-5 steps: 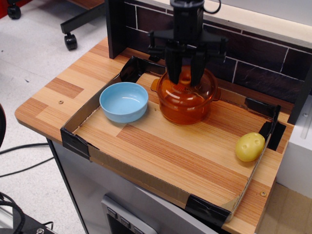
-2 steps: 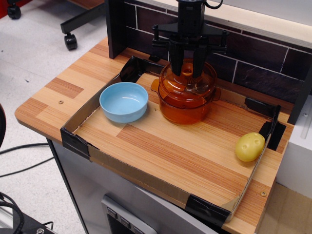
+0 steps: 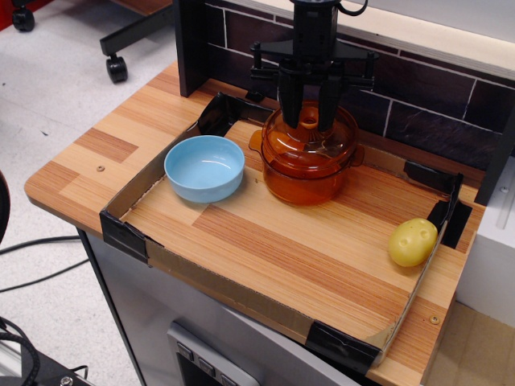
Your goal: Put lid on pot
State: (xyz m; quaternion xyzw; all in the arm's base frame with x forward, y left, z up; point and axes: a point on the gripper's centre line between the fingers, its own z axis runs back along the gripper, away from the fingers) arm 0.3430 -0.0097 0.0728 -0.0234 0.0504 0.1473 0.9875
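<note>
The amber transparent pot [image 3: 302,178] stands at the back middle of the wooden board. The amber lid [image 3: 322,149] is held over the mouth of the pot, with its small ring knob [image 3: 310,122] at the centre. My black gripper [image 3: 310,124] hangs straight above the lid. Its two fingers [image 3: 290,108] stand on either side of the knob closed on it, so it holds the lid. The fingertips are at about the height of the knob.
A light-blue bowl [image 3: 204,167] sits left of the pot, close to it. A yellow potato-like toy [image 3: 413,241] lies at the right. A low cardboard rim [image 3: 229,281] with black tape corners borders the board. A dark brick wall [image 3: 434,104] and black post [image 3: 189,44] stand behind.
My gripper has moved slightly sideways, staying closed on the knob. The lid stays in its grip; nothing else moved.
</note>
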